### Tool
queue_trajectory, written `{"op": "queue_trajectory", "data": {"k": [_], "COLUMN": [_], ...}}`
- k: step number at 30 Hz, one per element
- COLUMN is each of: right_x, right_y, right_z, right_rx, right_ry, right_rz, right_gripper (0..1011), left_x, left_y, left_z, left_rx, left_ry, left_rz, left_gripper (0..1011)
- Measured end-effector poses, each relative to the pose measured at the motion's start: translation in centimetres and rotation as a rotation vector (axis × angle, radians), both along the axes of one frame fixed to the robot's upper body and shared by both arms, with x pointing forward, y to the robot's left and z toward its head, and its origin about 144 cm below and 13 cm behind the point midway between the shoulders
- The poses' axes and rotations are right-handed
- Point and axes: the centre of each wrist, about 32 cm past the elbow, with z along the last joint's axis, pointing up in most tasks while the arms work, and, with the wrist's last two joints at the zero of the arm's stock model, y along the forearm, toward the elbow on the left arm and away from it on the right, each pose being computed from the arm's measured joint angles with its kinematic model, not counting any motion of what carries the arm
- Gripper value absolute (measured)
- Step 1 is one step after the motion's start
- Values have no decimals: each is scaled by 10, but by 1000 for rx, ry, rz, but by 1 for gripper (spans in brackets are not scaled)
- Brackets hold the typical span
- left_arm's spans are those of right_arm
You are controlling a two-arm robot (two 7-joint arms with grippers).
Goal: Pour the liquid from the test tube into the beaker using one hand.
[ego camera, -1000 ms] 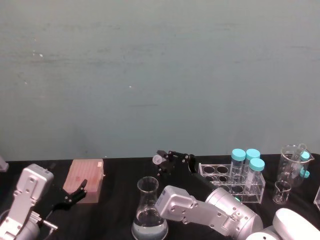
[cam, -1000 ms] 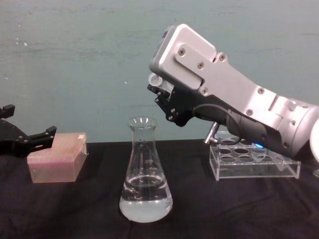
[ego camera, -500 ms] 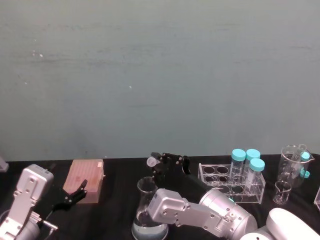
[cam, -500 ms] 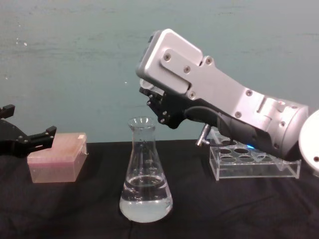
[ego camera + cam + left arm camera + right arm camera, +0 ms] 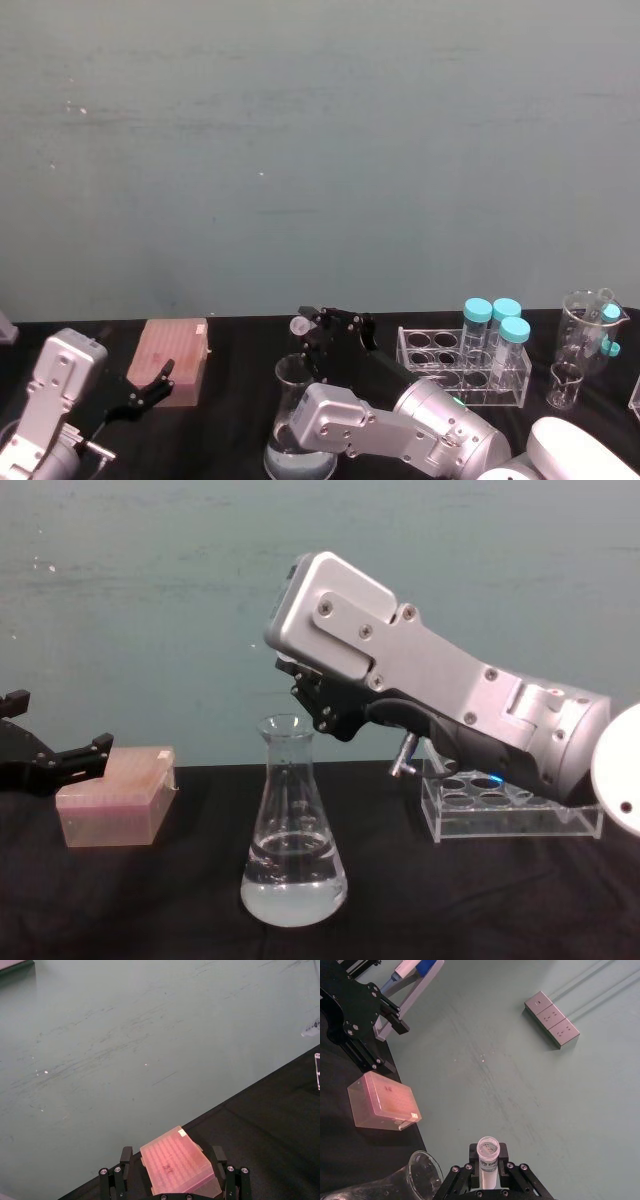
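My right claw (image 5: pixel 487 1176) gripped the test tube (image 5: pixel 487 1154) near the lip of the beaker (image 5: pixel 292 820). I judged its rim wanted centring over the neck, then a slow tip. Left claw (image 5: pixel 155 383) idled, parted.

The flask (image 5: pixel 293 830) is looking like clear glossy glass, with the liquid (image 5: pixel 293 885) inside sitting colourless. The tube (image 5: pixel 488 1149) is reading as smooth clear plastic. The right arm (image 5: pixel 420 690) is wearing a matt silver-grey shell with small screws, and the jaws of the right gripper (image 5: pixel 487 1157) are showing matt black. The bench (image 5: pixel 130 900) is looking matt black, maybe cloth. The rack (image 5: pixel 510 818) is shining like clear acrylic, the box (image 5: pixel 112 798) is looking like frosted pink plastic, and the wall (image 5: pixel 150 580) is showing scuffed matt teal paint.
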Motion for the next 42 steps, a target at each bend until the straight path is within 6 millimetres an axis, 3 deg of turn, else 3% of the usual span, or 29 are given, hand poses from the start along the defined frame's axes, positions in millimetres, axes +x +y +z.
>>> {"op": "queue_trajectory", "data": {"k": [42], "right_x": [7], "right_y": [-5], "right_z": [-11], "right_rx": [-33], "right_ry": [-82], "right_rz": [-12], "right_gripper": [208], "left_x": [0], "left_y": [0], "left_z": [0], "left_rx": [0], "left_ry": [0], "left_rz": [0], "left_gripper": [1000]}}
